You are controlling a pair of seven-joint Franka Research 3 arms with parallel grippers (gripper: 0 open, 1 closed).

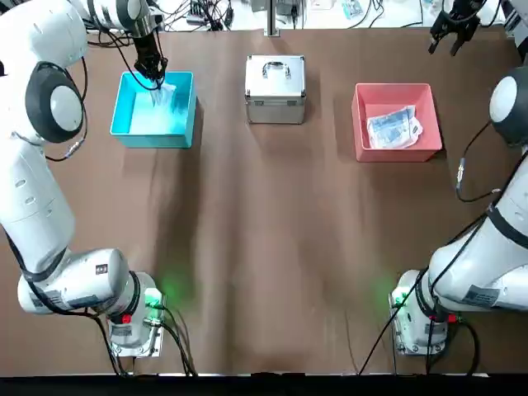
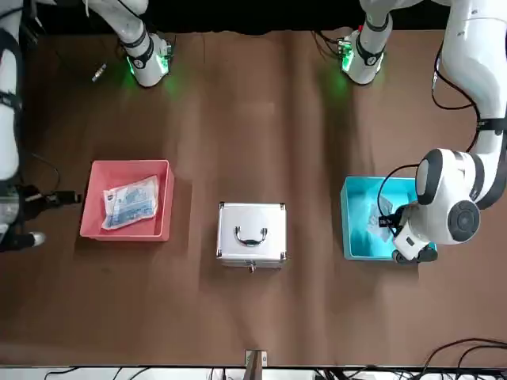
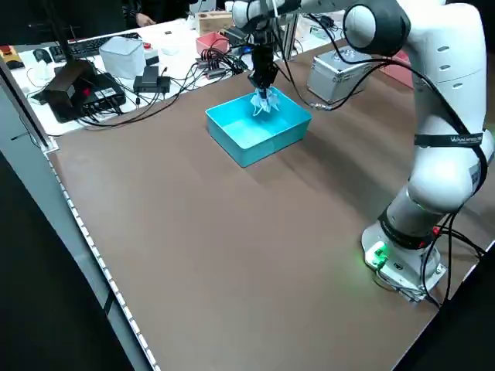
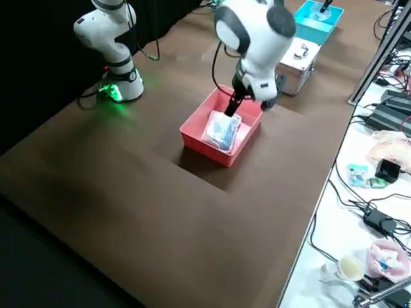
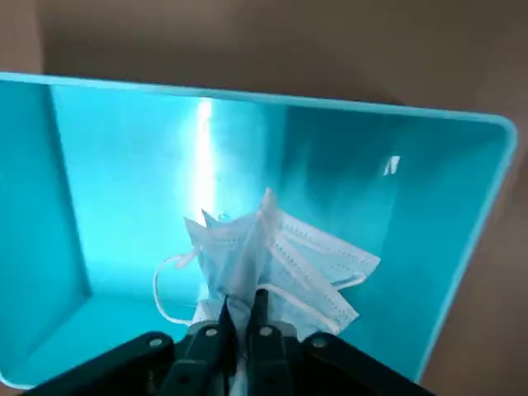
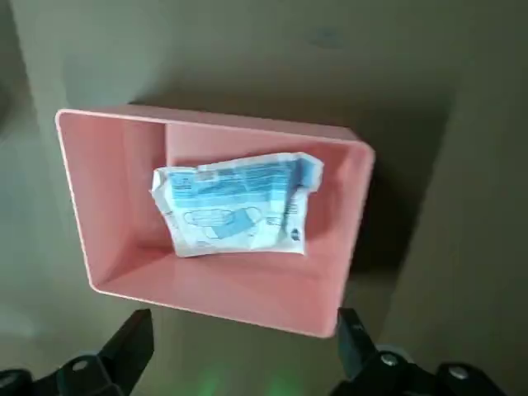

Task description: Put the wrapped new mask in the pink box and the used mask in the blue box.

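A: Left gripper (image 5: 237, 318) pinching used mask (image 5: 276, 264) over blue box (image 5: 462, 239)?
B: Yes. Ear loop might snag fingers on release. Right gripper (image 6: 239, 363) spread, empty; wrapped new mask (image 6: 235, 206) in pink box (image 6: 115, 206).

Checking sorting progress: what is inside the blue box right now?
The used mask hangs inside the blue box, pinched by the left gripper. Nothing else shows on the visible floor; the patch under the mask and fingers is covered.
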